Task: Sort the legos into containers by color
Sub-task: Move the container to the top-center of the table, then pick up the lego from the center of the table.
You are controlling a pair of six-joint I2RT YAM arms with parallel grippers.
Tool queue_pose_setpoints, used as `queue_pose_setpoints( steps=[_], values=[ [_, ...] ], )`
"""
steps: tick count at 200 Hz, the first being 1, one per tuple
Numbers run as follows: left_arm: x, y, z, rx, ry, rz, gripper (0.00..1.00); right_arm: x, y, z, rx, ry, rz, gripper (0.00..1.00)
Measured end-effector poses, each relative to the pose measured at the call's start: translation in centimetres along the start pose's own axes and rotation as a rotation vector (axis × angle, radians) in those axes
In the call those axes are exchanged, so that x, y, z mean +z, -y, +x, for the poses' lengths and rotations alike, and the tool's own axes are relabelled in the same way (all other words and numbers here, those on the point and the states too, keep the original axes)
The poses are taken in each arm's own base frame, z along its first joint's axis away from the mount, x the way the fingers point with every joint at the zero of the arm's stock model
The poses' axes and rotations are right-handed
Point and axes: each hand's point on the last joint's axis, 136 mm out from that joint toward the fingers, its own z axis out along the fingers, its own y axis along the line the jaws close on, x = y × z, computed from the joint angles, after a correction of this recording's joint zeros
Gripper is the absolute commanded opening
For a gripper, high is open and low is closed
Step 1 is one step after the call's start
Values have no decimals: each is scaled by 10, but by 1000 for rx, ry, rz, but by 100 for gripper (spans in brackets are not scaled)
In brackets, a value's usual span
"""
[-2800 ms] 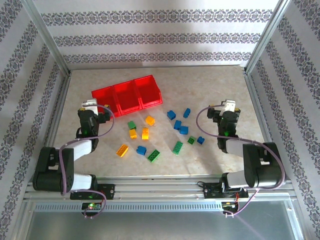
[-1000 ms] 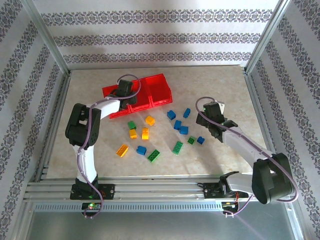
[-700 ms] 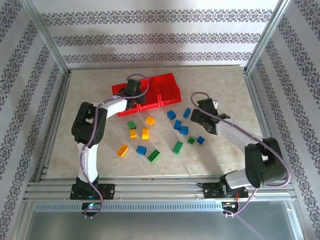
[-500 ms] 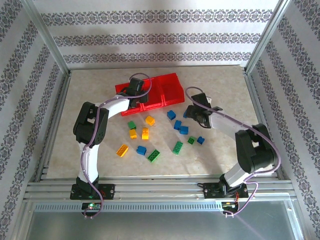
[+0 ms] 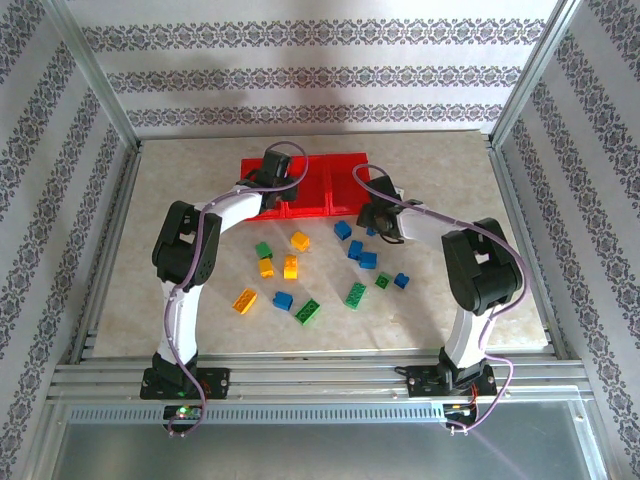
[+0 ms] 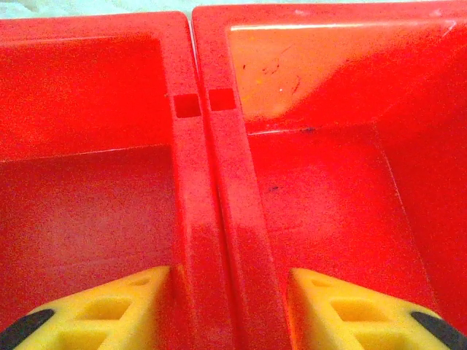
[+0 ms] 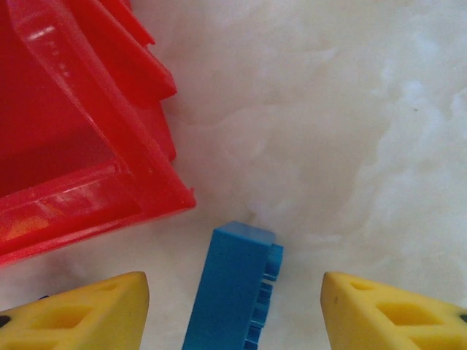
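The red containers (image 5: 320,190) lie as one joined row at the back middle of the table. My left gripper (image 5: 277,172) sits on them, its yellow fingers (image 6: 109,310) pressed on either side of the double wall (image 6: 219,219) between two bins (image 6: 87,197); both bins look empty. My right gripper (image 5: 376,214) stands open just off the row's right corner (image 7: 87,168), with a blue lego (image 7: 232,292) lying on the table between its fingers (image 7: 387,310). The other legos, blue (image 5: 361,255), green (image 5: 355,295) and yellow-orange (image 5: 290,266), are scattered in front of the bins.
Metal frame posts and patterned walls enclose the table (image 5: 202,317). The left arm's upright link (image 5: 180,250) stands beside the yellow lego (image 5: 245,300). The right arm's elbow (image 5: 480,265) rises to the right of the scattered bricks.
The row of bins has slid right and squared up with my left gripper on it. My right arm has swung left to the blue lego by the bins' right corner.
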Motion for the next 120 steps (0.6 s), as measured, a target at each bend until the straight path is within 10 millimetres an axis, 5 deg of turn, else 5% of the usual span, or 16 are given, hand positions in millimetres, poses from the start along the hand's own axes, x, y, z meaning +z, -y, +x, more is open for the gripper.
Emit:
queue_pose_setpoints(
  steps=[120],
  values=[
    [-3,-3,5,-59,-26,-17,78,10,5,8,20,-23,22,33]
  ],
)
